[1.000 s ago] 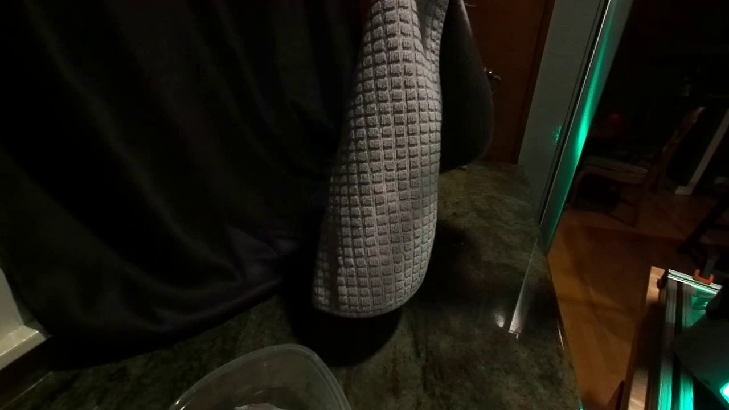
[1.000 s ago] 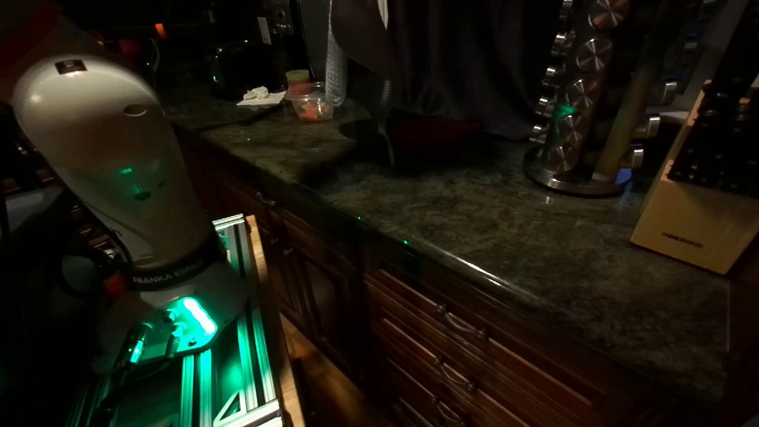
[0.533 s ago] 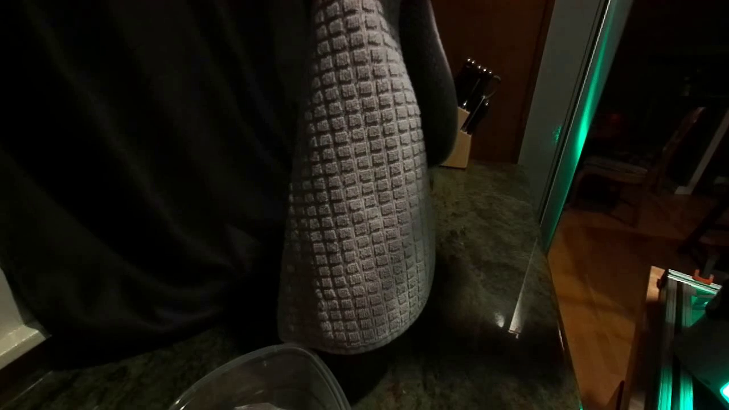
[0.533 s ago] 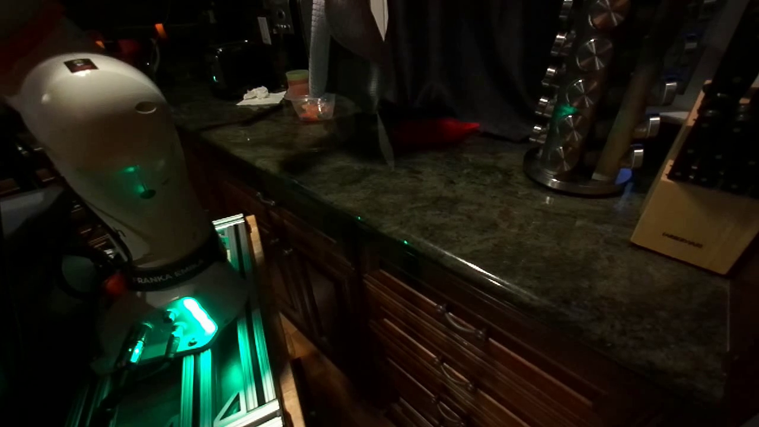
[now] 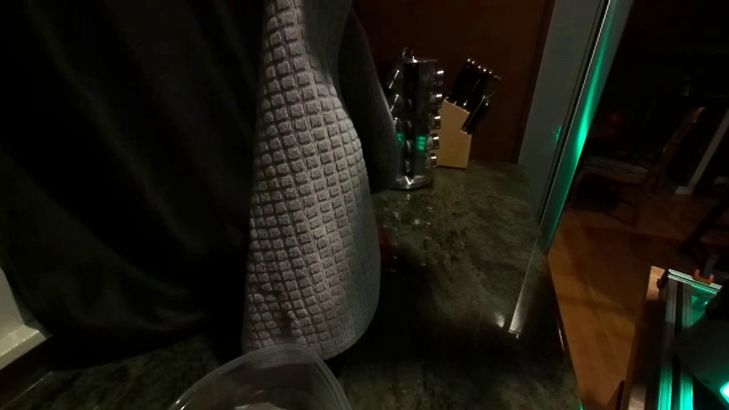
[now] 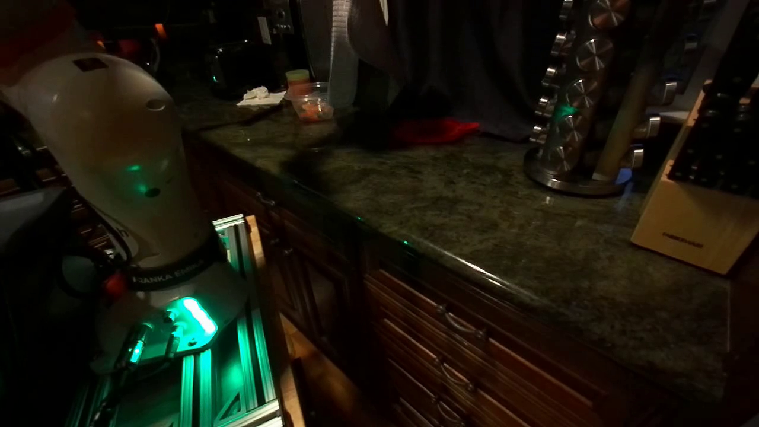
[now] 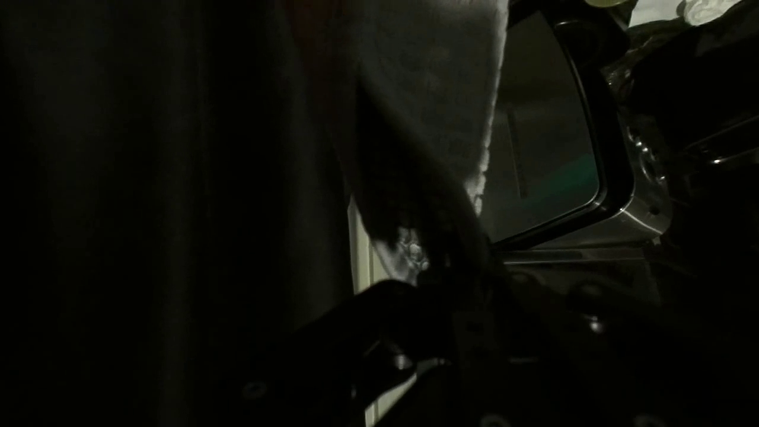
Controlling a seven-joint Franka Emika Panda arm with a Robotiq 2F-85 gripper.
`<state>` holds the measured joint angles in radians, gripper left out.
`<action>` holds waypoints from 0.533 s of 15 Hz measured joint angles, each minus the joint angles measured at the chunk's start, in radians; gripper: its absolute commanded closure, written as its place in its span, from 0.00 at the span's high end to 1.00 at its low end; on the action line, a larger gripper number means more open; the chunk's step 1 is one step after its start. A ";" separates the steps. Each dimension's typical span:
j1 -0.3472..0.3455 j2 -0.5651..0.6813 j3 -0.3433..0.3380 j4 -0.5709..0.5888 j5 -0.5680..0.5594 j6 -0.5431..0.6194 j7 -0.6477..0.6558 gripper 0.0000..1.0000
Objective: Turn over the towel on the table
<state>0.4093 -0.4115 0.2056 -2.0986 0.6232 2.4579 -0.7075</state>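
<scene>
The light grey-white waffle-weave cloth towel is held hanging over the dark greenish-black speckled stone worktop, toward the back edge, with its lower hem let down close to the surface; whether the hem touches cannot be told. It is probably hung at full length so that the free end can be laid first and the other face brought uppermost; by that reading, the turn is only partly done.

The towel's upper part is pinched by the two-jawed black gripper. In the dark wrist view the jaws are seen closed, nearly together, on a narrow gathered bunch, and the cloth is spread wider beyond the tips. The towel is thus suspended beneath the gripper, which is not shown in either exterior view.

Just beside the hem, a round-cornered transparent plastic container is placed; contact between the two cannot be judged. The hem could be caught on its rim, so the lowering is best directed away from it.

Along the back edge a black cloth curtain is hung, perhaps as a screen, with a flat red thing seen at its foot. Toward one end of the worktop a cylindrical steel spice rack and a pale wooden knife block are stood, apparently to be out of the way. Off the front edge, a white robot arm is mounted.
</scene>
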 measured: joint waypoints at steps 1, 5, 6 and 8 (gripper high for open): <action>0.009 0.006 -0.011 -0.011 0.005 0.003 -0.012 0.01; 0.017 0.011 -0.043 -0.073 -0.004 -0.037 -0.016 0.01; 0.009 0.009 -0.047 -0.089 -0.024 -0.064 -0.002 0.01; -0.016 0.004 -0.050 -0.121 -0.090 -0.128 0.046 0.01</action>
<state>0.3935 -0.4079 0.1551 -2.2198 0.5332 2.3295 -0.6610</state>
